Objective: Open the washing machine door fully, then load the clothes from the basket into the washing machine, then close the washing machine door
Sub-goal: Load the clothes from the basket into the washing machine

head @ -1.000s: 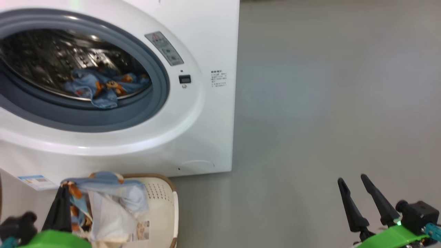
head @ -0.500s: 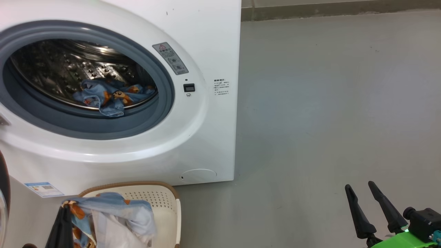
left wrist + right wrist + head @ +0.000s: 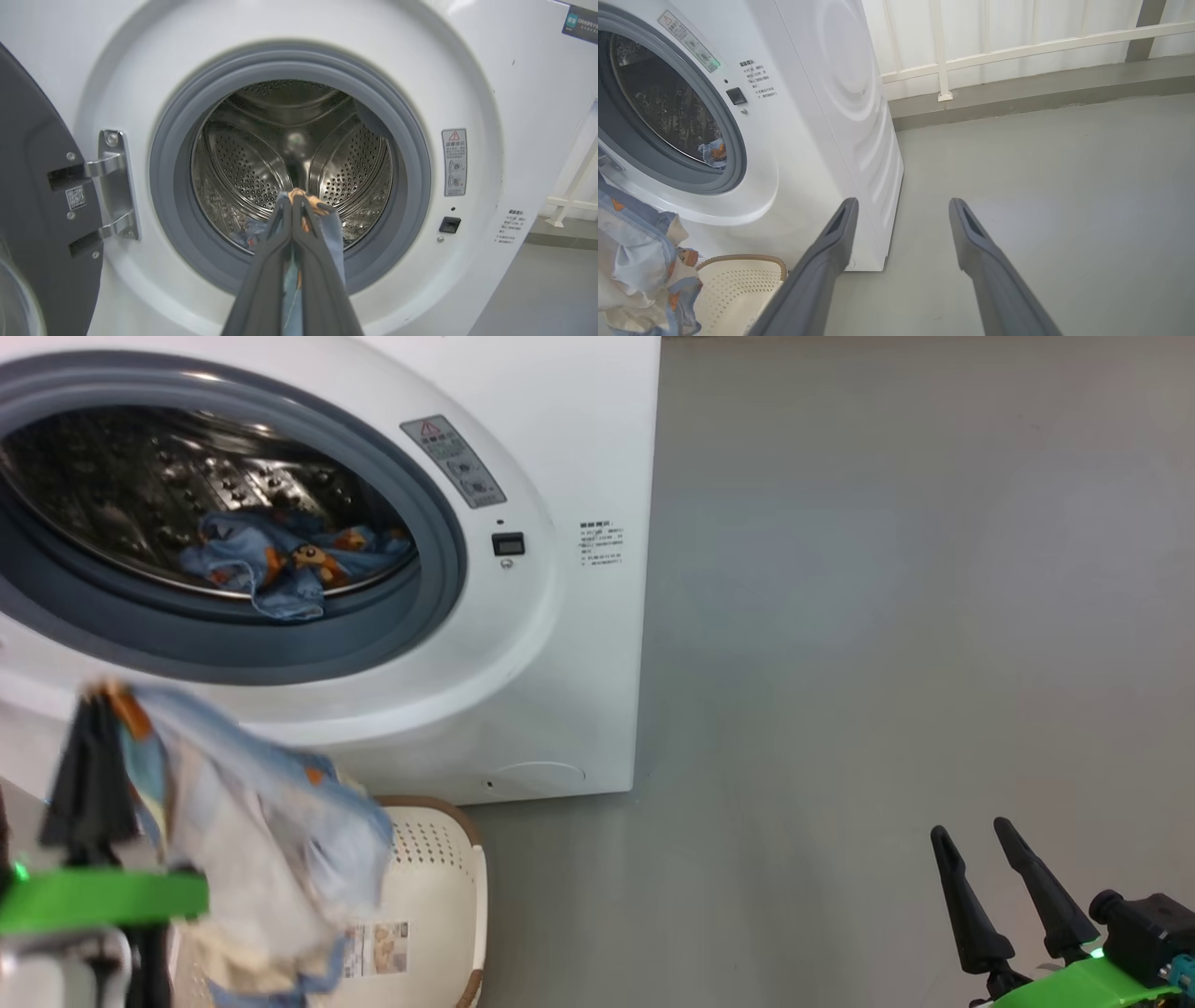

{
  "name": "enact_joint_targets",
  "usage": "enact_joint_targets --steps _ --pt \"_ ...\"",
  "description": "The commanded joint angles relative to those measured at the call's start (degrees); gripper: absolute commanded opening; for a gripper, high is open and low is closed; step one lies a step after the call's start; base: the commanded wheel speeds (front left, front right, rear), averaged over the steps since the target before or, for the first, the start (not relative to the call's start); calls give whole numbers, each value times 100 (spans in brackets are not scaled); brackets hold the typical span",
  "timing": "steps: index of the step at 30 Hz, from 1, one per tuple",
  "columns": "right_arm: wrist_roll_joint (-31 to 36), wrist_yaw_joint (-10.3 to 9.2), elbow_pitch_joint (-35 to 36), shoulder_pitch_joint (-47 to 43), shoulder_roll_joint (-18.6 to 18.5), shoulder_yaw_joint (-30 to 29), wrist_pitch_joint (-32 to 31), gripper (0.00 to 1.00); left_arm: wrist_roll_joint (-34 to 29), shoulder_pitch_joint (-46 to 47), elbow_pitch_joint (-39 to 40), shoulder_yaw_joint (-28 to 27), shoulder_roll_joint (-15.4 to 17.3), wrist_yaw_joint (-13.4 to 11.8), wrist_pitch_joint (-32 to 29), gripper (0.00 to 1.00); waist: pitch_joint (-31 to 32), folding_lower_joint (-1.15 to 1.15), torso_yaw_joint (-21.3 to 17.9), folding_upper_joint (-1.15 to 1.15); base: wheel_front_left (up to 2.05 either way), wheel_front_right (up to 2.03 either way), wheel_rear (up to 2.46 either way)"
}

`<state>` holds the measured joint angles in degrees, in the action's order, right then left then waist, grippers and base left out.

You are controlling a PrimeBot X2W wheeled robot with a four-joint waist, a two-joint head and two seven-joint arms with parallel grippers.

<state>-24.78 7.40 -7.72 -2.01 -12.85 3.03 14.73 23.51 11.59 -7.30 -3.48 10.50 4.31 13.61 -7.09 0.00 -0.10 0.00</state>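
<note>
— Where is the left pincer [image 3: 93,702]?
— Raised in front of the washing machine [image 3: 579,644], its fingers [image 3: 268,270] pressed together on a light blue bear-print garment [image 3: 271,821] that hangs above the basket [image 3: 448,868] (blurred in the head view).
— And the rest of the clothes?
— Another blue piece [image 3: 280,569] lies at the front of the steel drum [image 3: 289,140], one fold drooping over its lip.
— The washing machine door [image 3: 32,196]?
— Swung open at the left, on its hinge [image 3: 112,182].
— The right pincer [image 3: 971,829]?
— Spread wide, holding nothing, low over the grey floor [image 3: 887,616], well apart from the machine.
</note>
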Motion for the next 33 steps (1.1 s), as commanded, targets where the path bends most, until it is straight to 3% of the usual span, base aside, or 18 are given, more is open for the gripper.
enact_joint_targets --steps 1,15,33 --pt "55 9 154 206 -87 124 27 100 39 376 84 -216 197 30 -8 0 -124 0 -28 0 0 0 0" --pt "76 9 139 684 34 292 27 100 -147 3276 -1390 -404 644 -2 127 0 -739 0 -394 0 0 0 0" --pt "103 9 177 1009 154 499 27 100 -837 4142 -3639 -779 563 225 138 0 -1329 0 -839 0 0 0 0"
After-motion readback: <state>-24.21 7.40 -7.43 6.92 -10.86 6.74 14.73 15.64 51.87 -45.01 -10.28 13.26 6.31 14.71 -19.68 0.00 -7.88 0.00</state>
